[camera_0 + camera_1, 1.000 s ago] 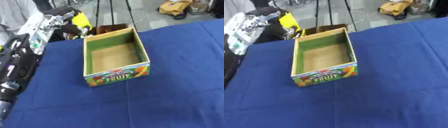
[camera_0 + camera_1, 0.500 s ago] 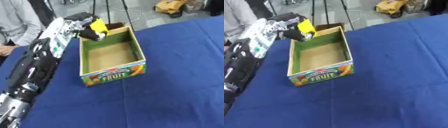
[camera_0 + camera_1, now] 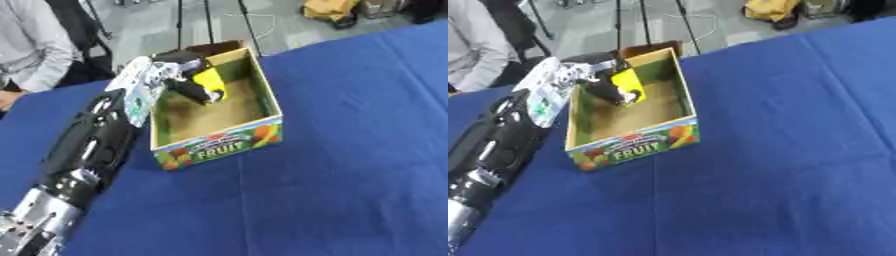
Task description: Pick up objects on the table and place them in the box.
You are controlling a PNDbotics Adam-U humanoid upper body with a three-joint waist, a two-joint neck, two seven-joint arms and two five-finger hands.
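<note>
An open cardboard box [image 3: 220, 146] with a fruit print on its front stands on the blue tablecloth. My left arm reaches in from the lower left, and my left hand [image 3: 182, 76] hangs over the box's far left part, its fingers curled round a yellow object [image 3: 210, 83]. The yellow object [image 3: 626, 86] sits above the box's brown floor, inside the rim. My right hand shows in neither view.
The blue cloth [image 3: 350, 165] spreads wide to the right and front of the box. A person in a grey sleeve [image 3: 31, 50] sits at the table's far left edge. Black stand legs [image 3: 647, 20] and a yellow-brown bundle [image 3: 770, 9] are on the floor beyond.
My left hand has carried the yellow object from the box's far left corner to over its inside. The camera has also shifted, so the box sits differently in the picture.
</note>
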